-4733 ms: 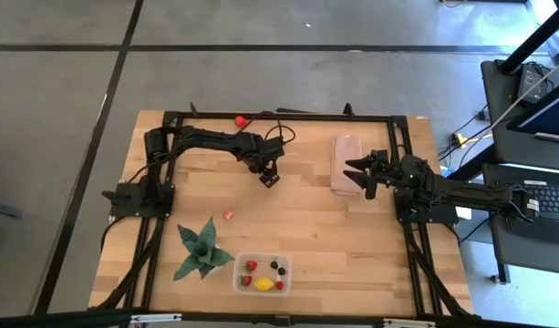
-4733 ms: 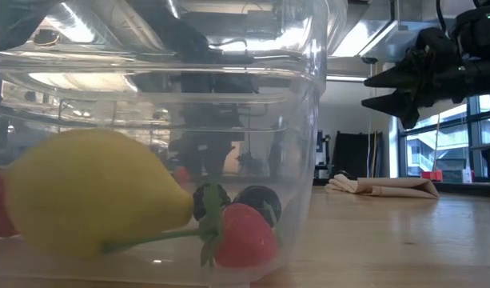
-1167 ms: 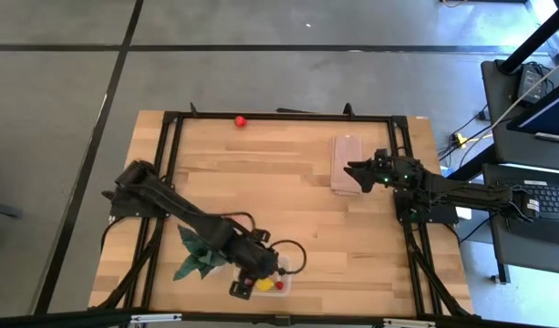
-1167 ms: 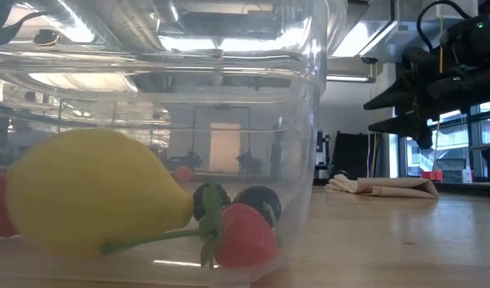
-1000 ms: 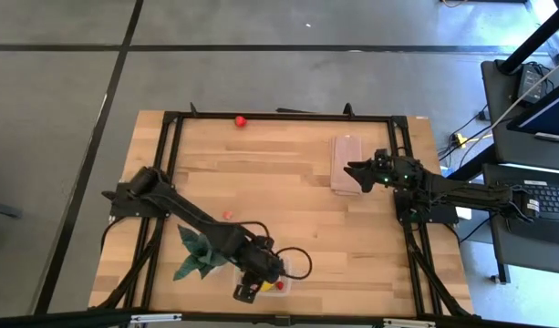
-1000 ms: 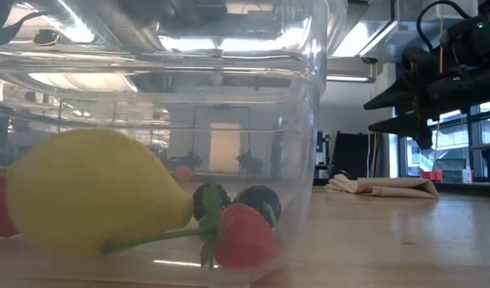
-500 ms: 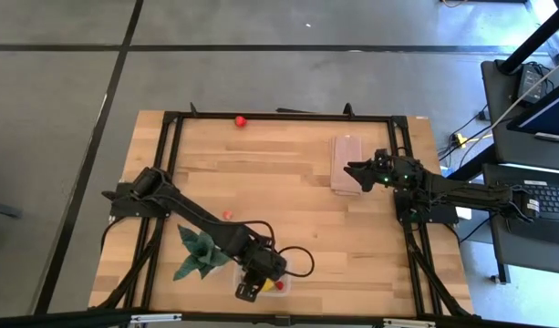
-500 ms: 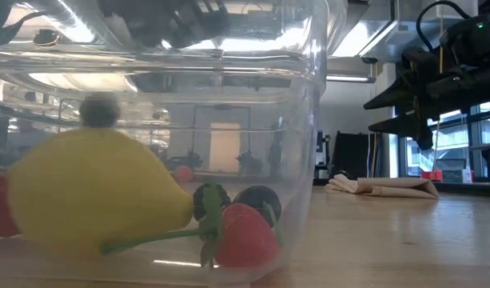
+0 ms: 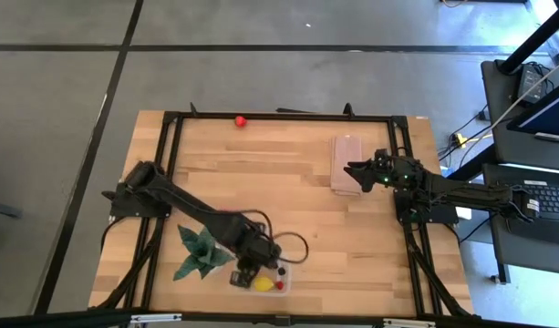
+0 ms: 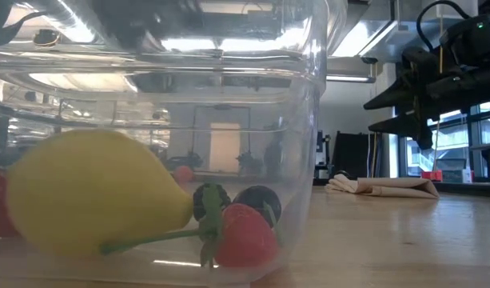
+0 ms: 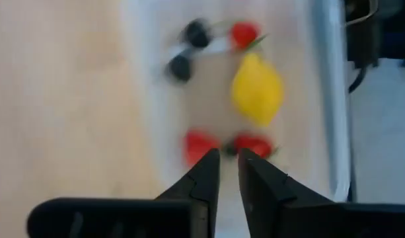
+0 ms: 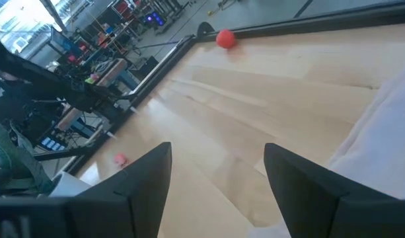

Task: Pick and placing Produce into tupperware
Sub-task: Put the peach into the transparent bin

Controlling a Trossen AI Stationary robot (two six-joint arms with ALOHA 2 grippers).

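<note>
Holding lemon (image 10: 89, 192), berries (image 10: 256, 200), strawberries (image 10: 245, 236): tupperware (image 10: 304, 112).

The left arm (image 9: 245, 246) hides part of the tupperware (image 9: 281, 273).

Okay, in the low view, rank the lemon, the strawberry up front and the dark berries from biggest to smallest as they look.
1. The lemon, by far the largest.
2. The front strawberry.
3. The two dark berries, each a little smaller than the strawberry. They sit farther back in the tupperware, so that gap is unsure.
</note>
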